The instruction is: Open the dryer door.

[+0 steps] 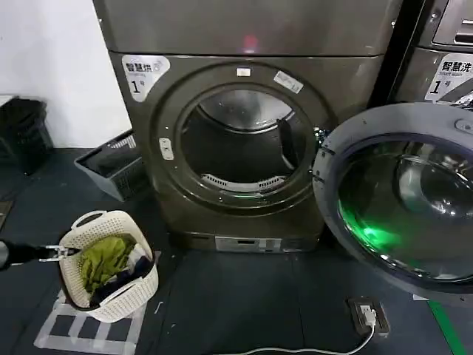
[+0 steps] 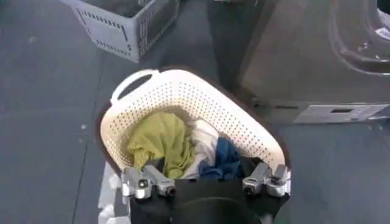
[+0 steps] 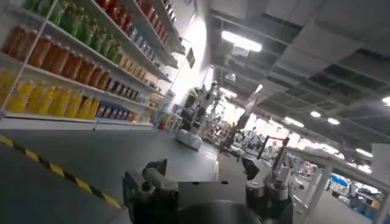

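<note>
The dryer door (image 1: 399, 200) stands swung wide open to the right of the dryer (image 1: 148, 126). Its grey inner face and domed glass point toward me, with a green glint in the glass. The round drum opening (image 1: 244, 144) is uncovered. My left gripper (image 1: 53, 253) is low at the far left, at the rim of a white laundry basket (image 1: 111, 274). In the left wrist view the left gripper (image 2: 207, 182) is open, its fingers (image 2: 149, 181) spread at the near rim of the basket (image 2: 183, 97). My right gripper (image 3: 207, 173) is open, holds nothing and faces away into the room.
The basket holds green, white and blue clothes (image 2: 164, 143) and sits on a checked mat (image 1: 81, 329). A grey crate (image 1: 114, 166) lies left of the dryer. A power strip (image 1: 367, 314) with a white cable is on the floor. A second machine (image 1: 443, 66) stands at the right.
</note>
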Tool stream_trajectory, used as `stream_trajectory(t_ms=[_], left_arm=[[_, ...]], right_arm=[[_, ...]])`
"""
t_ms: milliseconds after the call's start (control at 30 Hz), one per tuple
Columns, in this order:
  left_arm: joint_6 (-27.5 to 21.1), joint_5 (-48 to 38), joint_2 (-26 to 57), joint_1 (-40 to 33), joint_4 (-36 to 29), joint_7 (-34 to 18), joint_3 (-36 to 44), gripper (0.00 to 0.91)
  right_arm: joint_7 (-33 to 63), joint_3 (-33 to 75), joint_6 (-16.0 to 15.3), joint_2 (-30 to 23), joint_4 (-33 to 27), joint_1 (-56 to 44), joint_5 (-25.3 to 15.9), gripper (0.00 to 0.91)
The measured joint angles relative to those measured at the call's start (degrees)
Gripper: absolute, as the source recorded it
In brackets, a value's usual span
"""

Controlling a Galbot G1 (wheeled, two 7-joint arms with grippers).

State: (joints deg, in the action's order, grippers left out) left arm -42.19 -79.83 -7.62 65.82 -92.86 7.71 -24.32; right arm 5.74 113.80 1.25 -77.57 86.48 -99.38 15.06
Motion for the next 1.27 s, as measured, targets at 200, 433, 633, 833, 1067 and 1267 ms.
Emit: stream_trajectory(t_ms=[200, 433, 633, 833, 1067, 1267], left_arm=[[0.00, 0.82, -0.35, 0.16, 0.44, 0.20, 0.16, 0.907], [0.00, 3.62, -0.71, 0.44, 0.46, 1.45, 0.27, 0.907], [0.02, 10.19, 0.49, 1.49, -0.73, 6.52, 0.27, 0.907], [0.01, 14.06, 1.12, 2.09, -1.24, 9.33, 0.23, 0.907], [0.00, 14.37, 1.10, 2.10, -0.63, 9.23, 0.18, 0.907], [0.01, 14.40, 0.81, 1.92, -0.43, 9.20, 0.17, 0.907]], right_arm=[[0.19, 0.00, -0.02, -0.01, -0.35, 0.01, -0.50, 0.907], [0.10, -0.22, 0.26, -0.10, -0.05, 0.07, -0.68, 0.907], [-0.22, -0.55, 0.98, -0.24, 0.07, 0.30, -1.08, 0.907], [-0.86, -0.60, 1.91, -0.45, 0.01, 0.35, -2.09, 0.907], [-0.92, -0.66, 2.02, -0.52, -0.21, 0.56, -2.10, 0.907], [-1.01, -0.66, 2.05, -0.55, -0.13, 0.56, -2.10, 0.907]])
